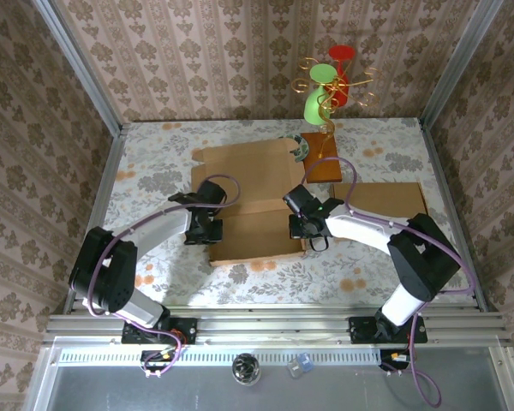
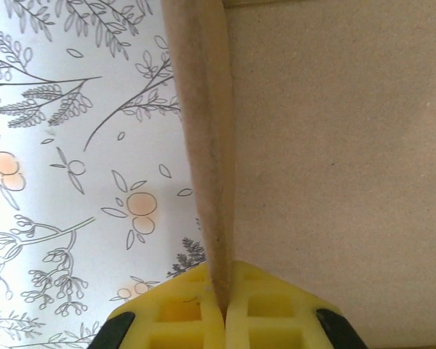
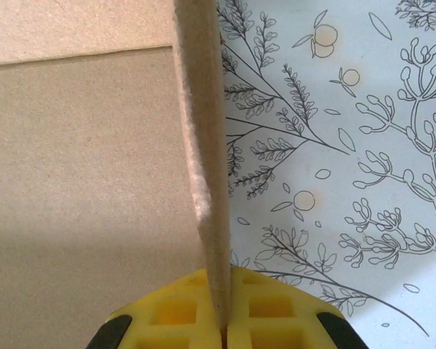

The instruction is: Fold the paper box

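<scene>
The flat brown paper box [image 1: 255, 199] lies mid-way across the floral worktop [image 1: 151, 175], with an arm at each side of its near panel. The left gripper [image 2: 224, 311] has its yellow jaws pressed together on the raised left flap [image 2: 203, 145], whose cardboard edge rises from the seam between them, with the box panel lying to its right. The right gripper [image 3: 225, 320] likewise pinches the upright right flap [image 3: 203, 145], its jaws closed tight on the thin board, with the panel to its left.
</scene>
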